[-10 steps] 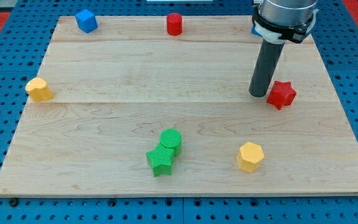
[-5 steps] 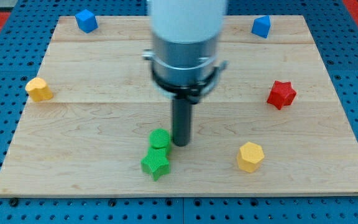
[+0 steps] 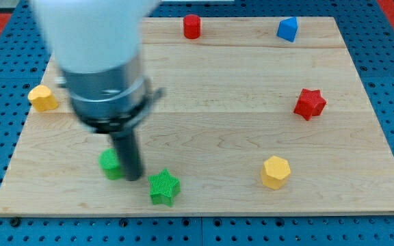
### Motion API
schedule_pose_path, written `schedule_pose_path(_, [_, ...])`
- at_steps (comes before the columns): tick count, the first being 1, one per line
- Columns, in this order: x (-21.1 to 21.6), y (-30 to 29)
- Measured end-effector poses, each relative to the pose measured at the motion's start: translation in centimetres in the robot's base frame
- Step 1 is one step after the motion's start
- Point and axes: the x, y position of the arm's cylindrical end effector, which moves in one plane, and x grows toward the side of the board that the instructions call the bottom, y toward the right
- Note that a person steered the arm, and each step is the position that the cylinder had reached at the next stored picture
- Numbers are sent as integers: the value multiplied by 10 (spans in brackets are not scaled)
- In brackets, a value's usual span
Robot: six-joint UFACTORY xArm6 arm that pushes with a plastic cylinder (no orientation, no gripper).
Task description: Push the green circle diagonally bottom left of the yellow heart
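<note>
Green circle (image 3: pixel 110 164) sits low on the wooden board (image 3: pixel 204 82), down and to the view's right of the yellow heart (image 3: pixel 43 98), which rests at the board's left edge. About half of the circle shows; its right side is hidden behind the dark rod. My tip (image 3: pixel 133 178) rests on the board touching the circle's right side, so it too lies below and right of the heart. There are no jaws on this arm, only the bare rod, so nothing is clamped or let go; the rod only presses sideways against the circle.

Farther from the heart along the same downward slant, the green star (image 3: pixel 163 187) lies just right of my tip and a little lower, apart from the circle. The yellow hexagon (image 3: pixel 276 171) stands well to the right of the heart, near the board's bottom edge. The red star (image 3: pixel 310 104) sits far across from the heart at about its height, near the right edge. Along the top edge, well above and right of the heart, are the red cylinder (image 3: pixel 192 26) and the blue block (image 3: pixel 287 29).
</note>
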Motion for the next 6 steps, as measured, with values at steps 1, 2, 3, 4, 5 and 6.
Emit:
schedule_pose_path(1, [-6, -68])
schedule_pose_path(2, [-9, -74])
schedule_pose_path(3, [-45, -13])
schedule_pose_path(4, [-84, -49])
schedule_pose_path(5, [-85, -104])
schedule_pose_path(6, [-69, -100])
